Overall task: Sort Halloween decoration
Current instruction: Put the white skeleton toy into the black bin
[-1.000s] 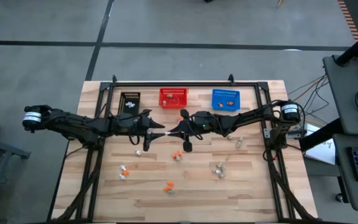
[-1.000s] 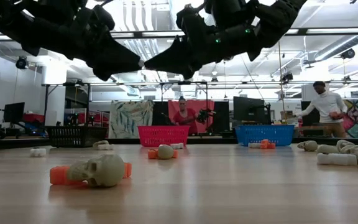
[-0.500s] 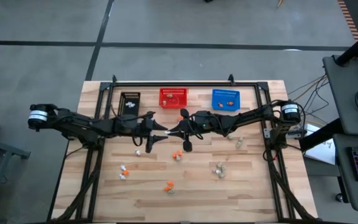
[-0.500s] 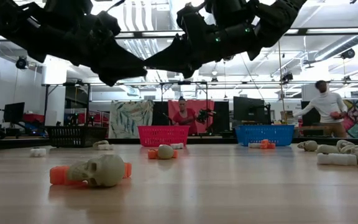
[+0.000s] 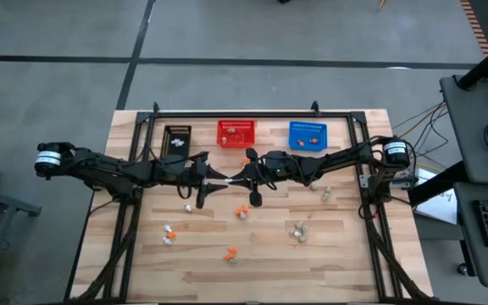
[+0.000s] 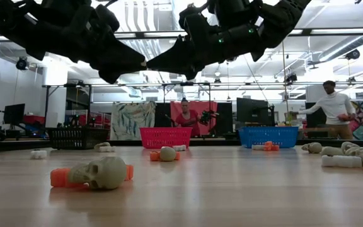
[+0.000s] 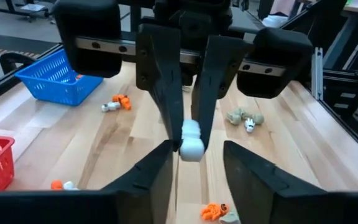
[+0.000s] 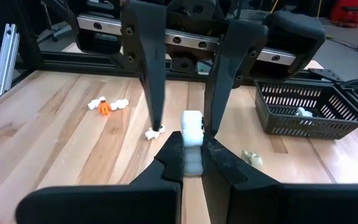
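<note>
Above the middle of the bench (image 5: 329, 246), the right tool (image 8: 190, 163) is clenched on a small white trinket (image 8: 192, 127), and the left tool (image 7: 193, 163) stands spread around that same piece without gripping it. Along the far edge, the black basket (image 5: 177, 139) holds white bits, the red basket (image 5: 235, 133) a few small pieces and the blue basket (image 5: 307, 135) orange ones. Other trinkets lie scattered across the wood.
</note>
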`<action>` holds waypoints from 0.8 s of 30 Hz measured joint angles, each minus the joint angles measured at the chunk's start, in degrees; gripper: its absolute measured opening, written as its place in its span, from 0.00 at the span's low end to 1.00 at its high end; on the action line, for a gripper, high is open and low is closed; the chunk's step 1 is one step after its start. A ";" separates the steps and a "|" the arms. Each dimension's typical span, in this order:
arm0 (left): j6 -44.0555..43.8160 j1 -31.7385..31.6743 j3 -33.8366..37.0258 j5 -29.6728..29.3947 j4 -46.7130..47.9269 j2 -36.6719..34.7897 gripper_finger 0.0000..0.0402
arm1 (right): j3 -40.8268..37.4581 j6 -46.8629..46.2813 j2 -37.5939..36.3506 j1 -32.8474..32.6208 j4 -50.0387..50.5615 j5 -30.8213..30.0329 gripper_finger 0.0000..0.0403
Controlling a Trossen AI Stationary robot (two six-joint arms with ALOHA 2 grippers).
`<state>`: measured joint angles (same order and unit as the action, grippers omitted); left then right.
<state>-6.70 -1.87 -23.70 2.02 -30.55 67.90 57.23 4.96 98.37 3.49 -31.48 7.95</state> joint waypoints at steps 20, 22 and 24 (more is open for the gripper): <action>-1.70 0.00 0.00 -2.07 0.03 -0.03 0.01 | 0.00 -3.00 -0.02 0.02 1.25 -0.52 0.33; -1.99 0.00 -0.18 -2.07 1.19 -0.34 0.01 | 0.00 -3.14 -0.11 0.17 1.27 -0.52 0.36; -2.36 0.00 -1.28 -2.07 4.16 -0.82 0.01 | 0.00 -3.63 -0.42 0.21 1.58 -0.57 0.38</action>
<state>-9.06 -1.87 -24.98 -0.05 -26.38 67.08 57.23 1.33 97.95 3.70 -29.90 7.38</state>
